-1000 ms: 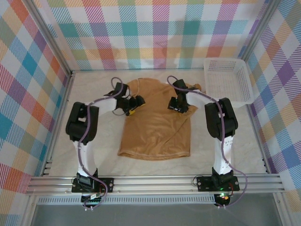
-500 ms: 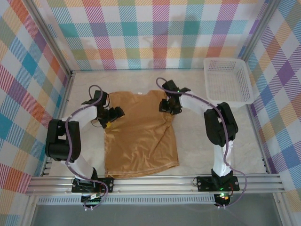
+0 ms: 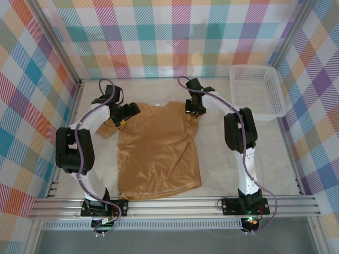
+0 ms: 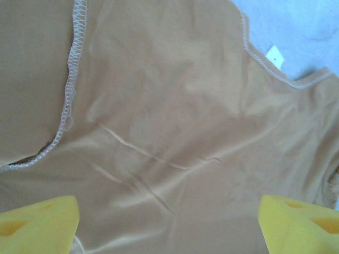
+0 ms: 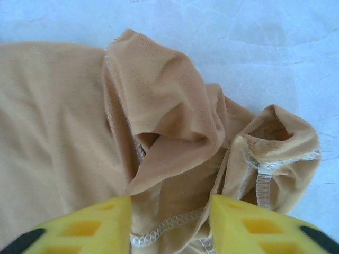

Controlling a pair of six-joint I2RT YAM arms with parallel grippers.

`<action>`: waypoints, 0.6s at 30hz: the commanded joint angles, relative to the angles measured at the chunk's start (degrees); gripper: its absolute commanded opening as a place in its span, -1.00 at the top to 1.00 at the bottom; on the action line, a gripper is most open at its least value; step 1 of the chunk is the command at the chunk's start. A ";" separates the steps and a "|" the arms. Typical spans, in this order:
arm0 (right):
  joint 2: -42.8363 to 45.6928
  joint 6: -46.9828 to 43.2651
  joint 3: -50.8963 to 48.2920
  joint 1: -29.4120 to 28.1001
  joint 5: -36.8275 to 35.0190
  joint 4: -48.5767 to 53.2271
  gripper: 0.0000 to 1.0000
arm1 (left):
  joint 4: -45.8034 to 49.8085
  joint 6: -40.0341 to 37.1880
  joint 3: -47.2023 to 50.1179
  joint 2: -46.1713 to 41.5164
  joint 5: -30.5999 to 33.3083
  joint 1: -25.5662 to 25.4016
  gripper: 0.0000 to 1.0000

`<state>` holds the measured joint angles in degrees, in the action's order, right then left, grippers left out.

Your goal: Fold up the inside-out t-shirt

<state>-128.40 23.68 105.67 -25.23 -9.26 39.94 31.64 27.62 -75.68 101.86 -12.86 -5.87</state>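
The desk (image 3: 254,153) has a pale, whitish top. Walls (image 3: 175,37) of bright checked cloth stand on the left, far and right sides. Metal rails (image 3: 175,203) run along the near edge. A white basket (image 3: 253,87) sits in the far right corner.

The tan t-shirt (image 3: 156,148) lies flat on the desk, in the middle and a little toward the left edge. Its long way runs from near to far. The neck points to the far edge and the bottom hem lies close to the near edge. One sleeve (image 3: 107,129) spreads out flat toward the left edge. The other sleeve (image 5: 265,153) is bunched up in folds. A small white tag (image 4: 274,55) shows by the neck, and the white stitching shows on the seams.

The left pincer (image 3: 130,110) is over the shoulder on the left side. In its own camera the left pincer (image 4: 169,225) stands wide, with flat cloth under it and nothing held.

The right pincer (image 3: 195,110) is at the bunched sleeve. In its camera the right pincer (image 5: 170,222) has a narrow gap with a fold of cloth in it. I cannot tell if it squeezes the cloth.
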 commanded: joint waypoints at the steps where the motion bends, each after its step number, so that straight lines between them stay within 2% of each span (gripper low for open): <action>1: -2.46 0.04 3.20 -0.18 0.55 2.25 0.45 | 1.25 0.39 -2.79 3.58 0.50 1.49 -0.75; 6: -2.13 0.34 5.90 1.23 -0.15 3.29 1.00 | 0.46 0.79 -7.19 10.77 0.68 2.71 -0.74; 13: 0.42 -1.05 12.28 5.64 -1.36 4.47 1.00 | 1.14 0.60 -11.81 19.08 2.05 5.57 -0.72; 18: 0.25 -0.84 15.17 8.40 0.45 5.10 1.00 | 0.45 0.65 -11.02 18.66 1.40 5.96 -0.72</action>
<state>-131.11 23.22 119.13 -18.02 -9.41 43.03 30.98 27.83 -86.94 119.42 -11.99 -0.47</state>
